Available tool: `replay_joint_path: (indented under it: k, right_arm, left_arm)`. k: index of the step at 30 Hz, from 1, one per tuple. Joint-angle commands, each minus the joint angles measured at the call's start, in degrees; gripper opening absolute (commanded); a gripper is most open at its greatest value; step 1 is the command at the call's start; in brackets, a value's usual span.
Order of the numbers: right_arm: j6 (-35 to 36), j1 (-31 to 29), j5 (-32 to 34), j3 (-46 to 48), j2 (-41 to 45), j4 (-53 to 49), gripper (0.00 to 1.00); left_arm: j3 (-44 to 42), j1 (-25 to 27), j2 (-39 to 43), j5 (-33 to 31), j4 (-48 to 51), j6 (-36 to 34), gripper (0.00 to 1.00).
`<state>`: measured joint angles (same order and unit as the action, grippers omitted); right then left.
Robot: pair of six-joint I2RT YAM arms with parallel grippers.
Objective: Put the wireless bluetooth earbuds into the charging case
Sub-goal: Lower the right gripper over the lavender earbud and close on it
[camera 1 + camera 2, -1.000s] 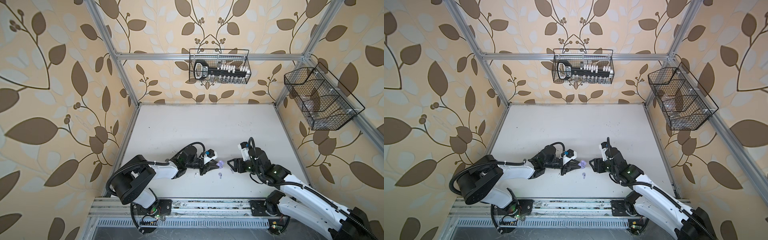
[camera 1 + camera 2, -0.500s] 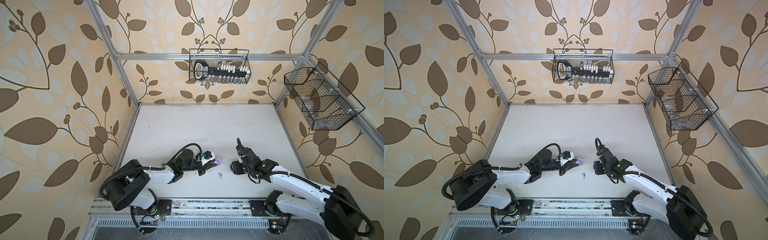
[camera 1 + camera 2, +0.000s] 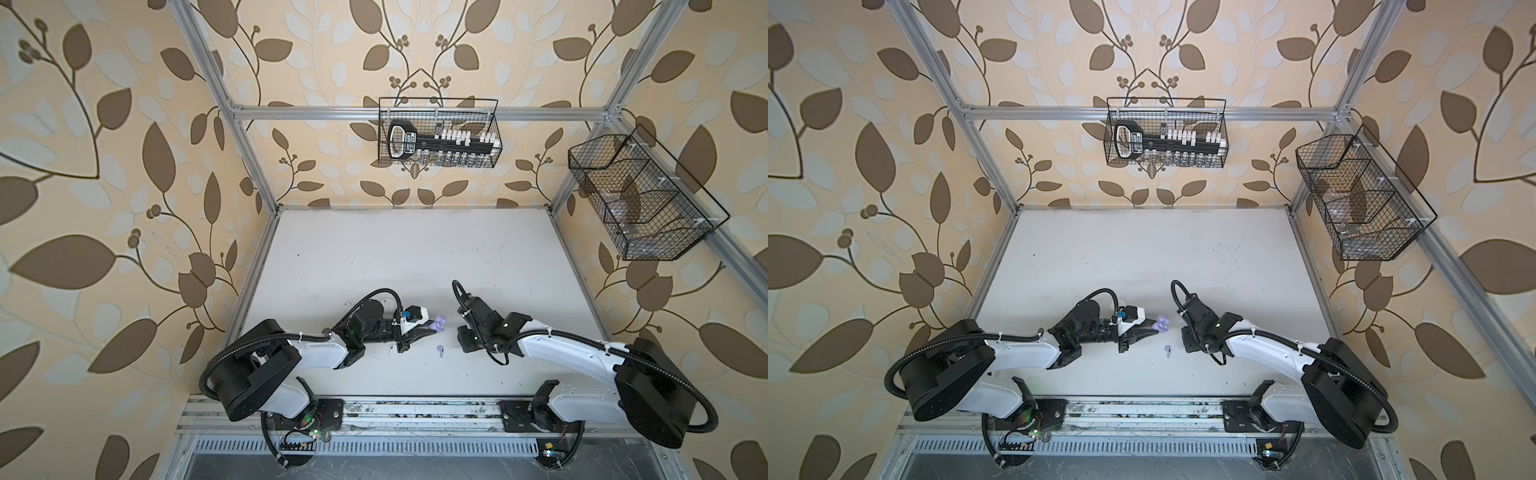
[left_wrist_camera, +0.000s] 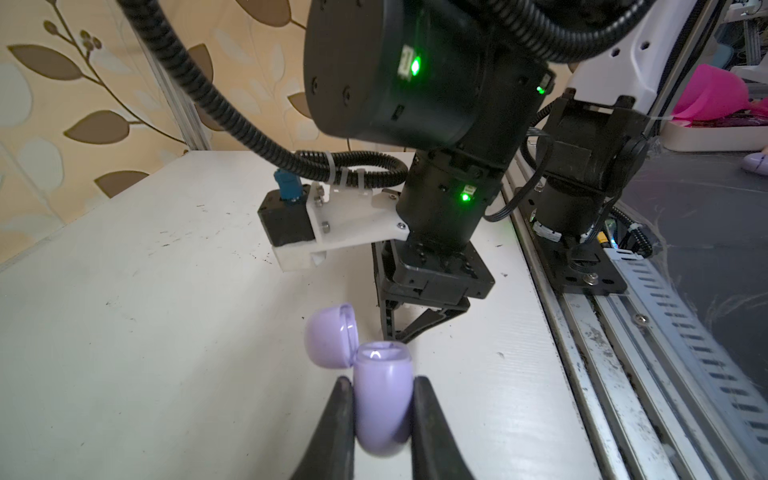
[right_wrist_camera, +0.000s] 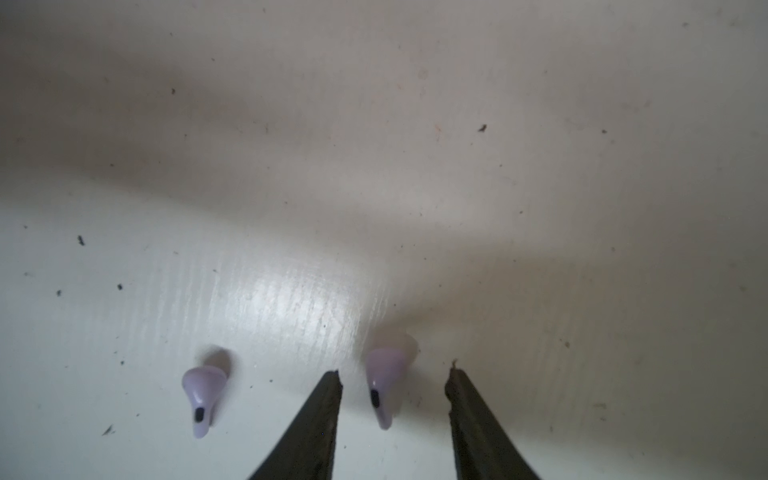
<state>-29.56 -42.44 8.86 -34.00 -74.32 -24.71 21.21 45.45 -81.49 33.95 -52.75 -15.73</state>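
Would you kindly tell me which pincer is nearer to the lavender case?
Left. The left pincer is shut on the case; the right pincer is apart from it, its jaws straddling an earbud on the table.

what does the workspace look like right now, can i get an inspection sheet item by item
surface: white table, flecked with dark specks
job's things: lavender charging case, lid open; lavender earbud lying on the table between the fingers of the right end effector; second lavender earbud lying beside it, outside them
clutter: nothing seen
end effectors: left end effector shut on the case; right open, gaps either side of the earbud
cables: black corrugated conduit along each arm, off the table
surroundings: leaf-print walls; back wire basket holding a tool set; side wire basket
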Motion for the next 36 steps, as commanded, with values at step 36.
replay_joint_path:
  k: [36]
  right_arm:
    - [-1.7, -2.3, 3.7, -3.4, -6.3, -2.5, 0.33]
  left_arm:
    - [-0.7, 0.4, 0.6, 1.7, -2.6, -0.6, 0.00]
